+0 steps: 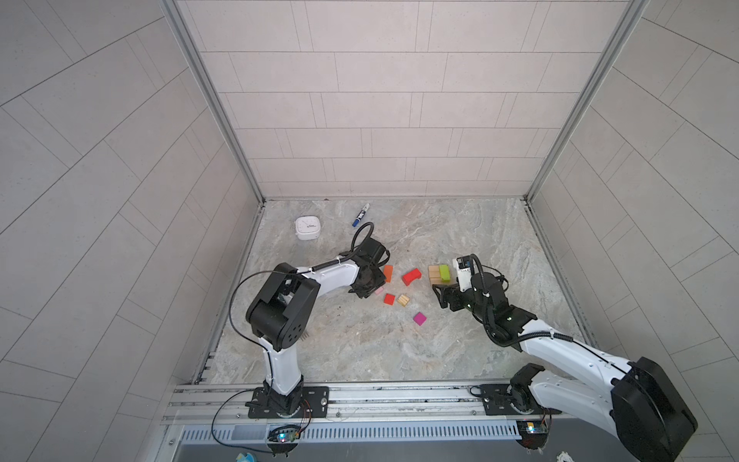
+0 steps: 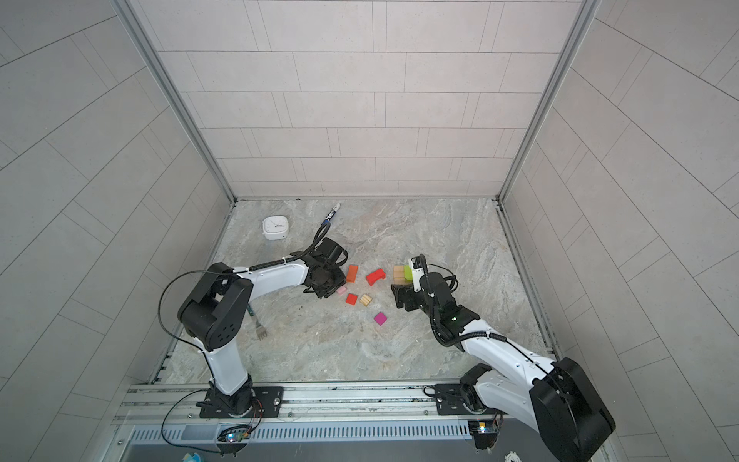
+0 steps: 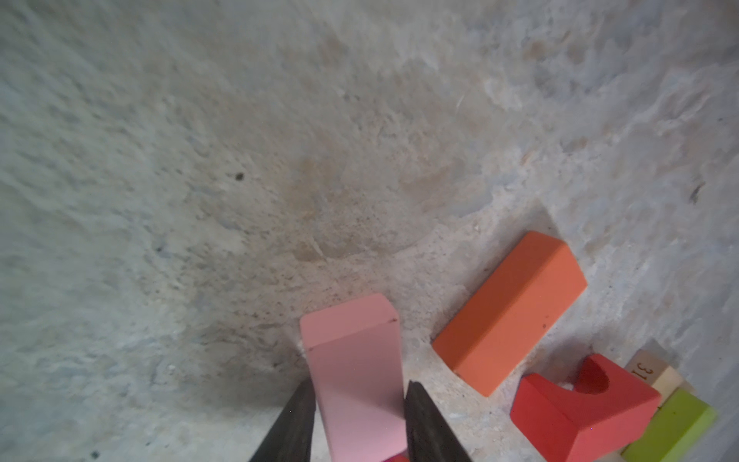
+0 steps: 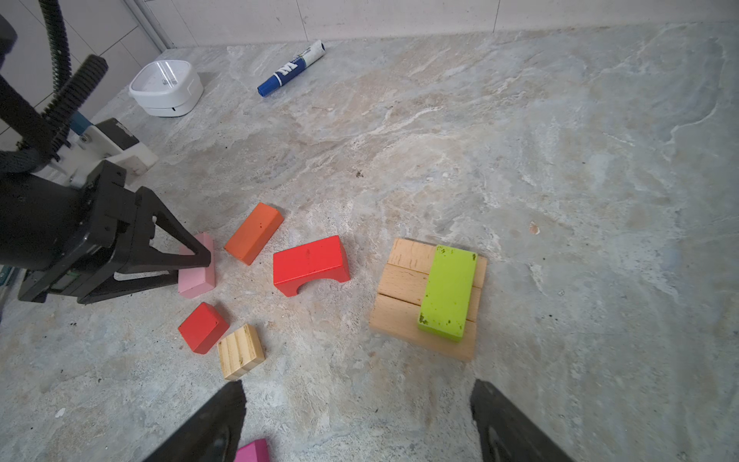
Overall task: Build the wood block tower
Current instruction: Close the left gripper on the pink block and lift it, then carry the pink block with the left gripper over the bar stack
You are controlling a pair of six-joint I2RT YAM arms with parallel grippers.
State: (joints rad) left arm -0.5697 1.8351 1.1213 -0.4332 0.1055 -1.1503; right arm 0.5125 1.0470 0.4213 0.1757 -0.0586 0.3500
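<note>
Tabletop (image 1: 460, 228) is shown in both top views: the pink bar (image 1: 379, 291) lies left of the red arch (image 1: 412, 276), the tower (image 1: 438, 274) right of it. In the left wrist view, the left tool (image 3: 360, 384) is clamped on the pink bar. In the right wrist view, the right tool (image 4: 358, 386) is held wide apart near the red arch.

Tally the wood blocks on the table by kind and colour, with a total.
Tan wood bars: 3
Tan wood cube: 1
Red arch block: 1
Red cube: 1
Orange bar: 1
Pink bar: 1
Lime bar: 1
Magenta cube: 1
Total: 10
</note>
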